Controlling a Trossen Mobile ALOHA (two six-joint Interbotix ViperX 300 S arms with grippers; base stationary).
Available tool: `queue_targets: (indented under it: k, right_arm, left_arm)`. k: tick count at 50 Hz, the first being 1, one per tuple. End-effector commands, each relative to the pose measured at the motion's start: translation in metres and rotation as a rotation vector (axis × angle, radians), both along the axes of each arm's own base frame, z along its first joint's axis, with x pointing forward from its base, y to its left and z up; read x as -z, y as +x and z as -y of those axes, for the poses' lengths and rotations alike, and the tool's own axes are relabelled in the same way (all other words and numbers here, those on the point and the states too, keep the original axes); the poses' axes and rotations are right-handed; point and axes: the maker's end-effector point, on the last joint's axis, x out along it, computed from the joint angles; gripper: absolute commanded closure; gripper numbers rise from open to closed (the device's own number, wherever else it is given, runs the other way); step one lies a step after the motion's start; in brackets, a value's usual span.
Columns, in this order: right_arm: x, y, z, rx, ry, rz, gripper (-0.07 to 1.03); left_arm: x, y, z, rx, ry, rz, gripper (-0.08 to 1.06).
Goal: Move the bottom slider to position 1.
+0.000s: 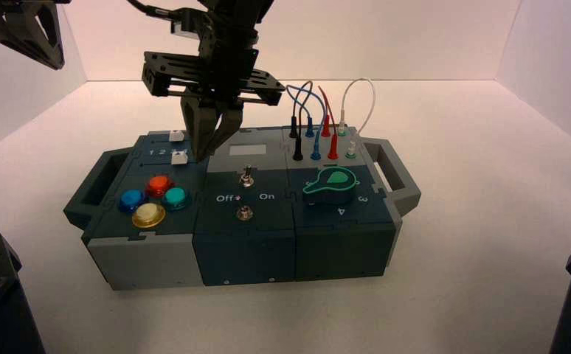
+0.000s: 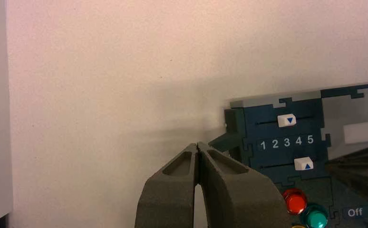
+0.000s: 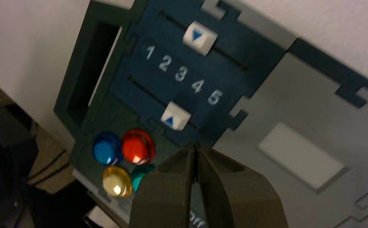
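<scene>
Bottom slider (image 3: pixel 176 115): white square knob with a blue triangle, in the left part of the high view, on the box's dark upper-left panel; the right wrist view shows it beside the digit 4, away from position 1 (image 3: pixel 150 52). Right gripper (image 1: pixel 200 156): clenched, nothing between its fingertips, pointing down over the box just to the right of the bottom slider's knob in the high view; contact cannot be determined. Left gripper (image 1: pixel 58 65): idle in the upper left of the high view, likewise clenched and empty. Top slider (image 3: pixel 200 38): white knob beside the digit 3, across the number row. Red (image 1: pixel 159 185), blue (image 1: pixel 132 200), green (image 1: pixel 175 198) and yellow round buttons (image 1: pixel 148 214): clustered below the sliders in the high view.
</scene>
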Motion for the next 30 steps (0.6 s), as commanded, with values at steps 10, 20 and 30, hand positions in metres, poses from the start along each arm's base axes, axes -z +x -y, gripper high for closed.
queue_targets:
  k: [10, 20, 30]
  right_arm:
    - [-0.0167, 0.0162, -0.0098, 0.043, 0.051, 0.027, 0.99]
    - [-0.0135, 0.0152, -0.0109, 0.056, 0.052, 0.011, 0.99]
    - [-0.0107, 0.0145, -0.0127, 0.064, 0.057, 0.003, 0.99]
  left_arm:
    - [-0.0091, 0.0037, 0.0000, -0.003, -0.006, 0.032, 1.01]
    - [-0.0077, 0.0043, 0.0003, -0.003, -0.006, 0.025, 1.01]
    - [-0.0080, 0.0049, 0.0007, -0.003, -0.007, 0.027, 1.01]
